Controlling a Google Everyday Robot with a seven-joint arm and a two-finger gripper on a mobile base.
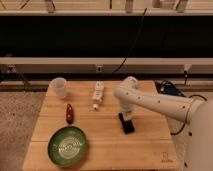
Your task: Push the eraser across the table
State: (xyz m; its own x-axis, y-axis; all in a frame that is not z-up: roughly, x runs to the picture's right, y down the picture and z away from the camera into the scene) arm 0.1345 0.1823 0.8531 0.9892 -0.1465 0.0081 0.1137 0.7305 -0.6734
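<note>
The eraser [128, 125], a flat black slab, lies on the light wooden table [105, 150] right of centre. My white arm reaches in from the right and bends down over it. The gripper [126, 116] points down at the far end of the eraser, at or just above it; I cannot tell whether it touches.
A red pepper [69, 113] lies at the left, with a green plate [67, 145] in front of it. A clear cup [58, 87] stands at the far left corner. A white power strip [98, 94] lies at the far middle. A logo mark [165, 155] sits at the near right corner.
</note>
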